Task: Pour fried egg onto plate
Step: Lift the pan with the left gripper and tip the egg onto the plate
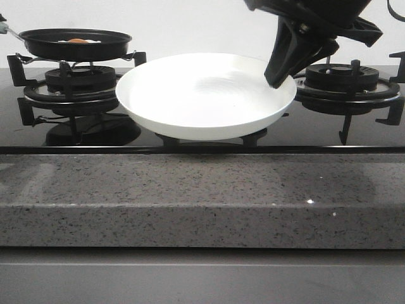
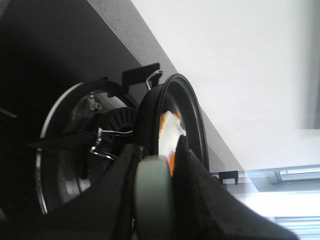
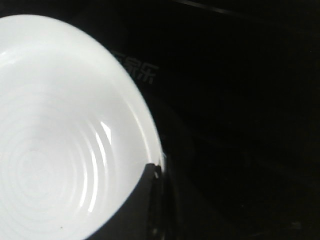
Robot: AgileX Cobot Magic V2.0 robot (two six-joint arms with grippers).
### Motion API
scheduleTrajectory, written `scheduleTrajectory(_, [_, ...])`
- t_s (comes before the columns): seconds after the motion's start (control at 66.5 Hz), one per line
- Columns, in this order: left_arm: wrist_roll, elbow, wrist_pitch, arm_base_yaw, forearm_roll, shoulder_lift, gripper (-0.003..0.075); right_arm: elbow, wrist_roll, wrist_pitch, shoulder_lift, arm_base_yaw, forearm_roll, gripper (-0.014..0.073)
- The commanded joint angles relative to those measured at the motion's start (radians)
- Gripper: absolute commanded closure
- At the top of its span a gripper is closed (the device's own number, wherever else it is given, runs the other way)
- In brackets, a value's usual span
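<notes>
The black frying pan (image 1: 76, 45) sits on the left burner with the fried egg (image 1: 79, 40) lying in it, white with an orange yolk. In the left wrist view my left gripper (image 2: 156, 159) is shut on the pan's grey-green handle (image 2: 155, 192), and the egg (image 2: 169, 136) shows inside the pan (image 2: 192, 107) just beyond it. The white plate (image 1: 190, 120) is over the middle of the hob. My right gripper (image 1: 278, 77) is shut on its right rim. In the right wrist view one finger (image 3: 145, 205) lies over the plate's rim (image 3: 145, 120); the other is hidden in the dark.
The left burner grate (image 1: 79, 85) stands under the pan and the right burner grate (image 1: 345, 82) behind the right arm. The black glass hob (image 1: 316, 133) ends at a speckled grey stone counter edge (image 1: 202, 190). A white wall stands behind.
</notes>
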State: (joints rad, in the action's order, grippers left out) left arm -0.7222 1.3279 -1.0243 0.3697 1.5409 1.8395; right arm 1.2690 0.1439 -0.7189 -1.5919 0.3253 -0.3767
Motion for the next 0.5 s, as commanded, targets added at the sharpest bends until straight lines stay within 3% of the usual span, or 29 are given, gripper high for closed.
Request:
scheduleTrajectory(0.0, [-0.006, 0.039, -0.070, 0.006, 0.094, -0.058, 0.0740, 0.024, 0.007, 0.042, 0.037, 0.003, -0.018, 0.0661])
scheduleTrajectory(0.481, [-0.076, 0.039, -0.078, 0.011, 0.095, -0.292, 0.0740, 0.024, 0.007, 0.042, 0.037, 0.003, -0.018, 0.0661])
